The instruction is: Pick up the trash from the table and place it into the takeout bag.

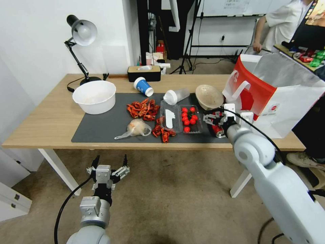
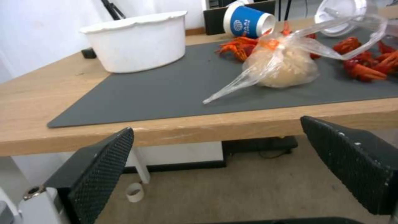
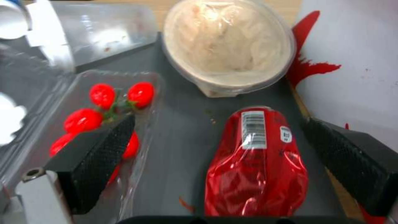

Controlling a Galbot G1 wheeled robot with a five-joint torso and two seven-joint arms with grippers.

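A dented red soda can lies on the dark mat between the open fingers of my right gripper, untouched by either finger. It sits beside the takeout bag, with the tan bowl just beyond. In the head view the right gripper hovers low over the can. The lidded cup and blue paper cup lie on their sides. The small clear plastic bag rests near the mat's front edge. My left gripper hangs open below the table front edge.
A large white bowl stands at the mat's left end. A clear box of tomatoes lies left of the can, under one right finger. Red shellfish shells are scattered mid-mat. A desk lamp and tissue box stand at the back.
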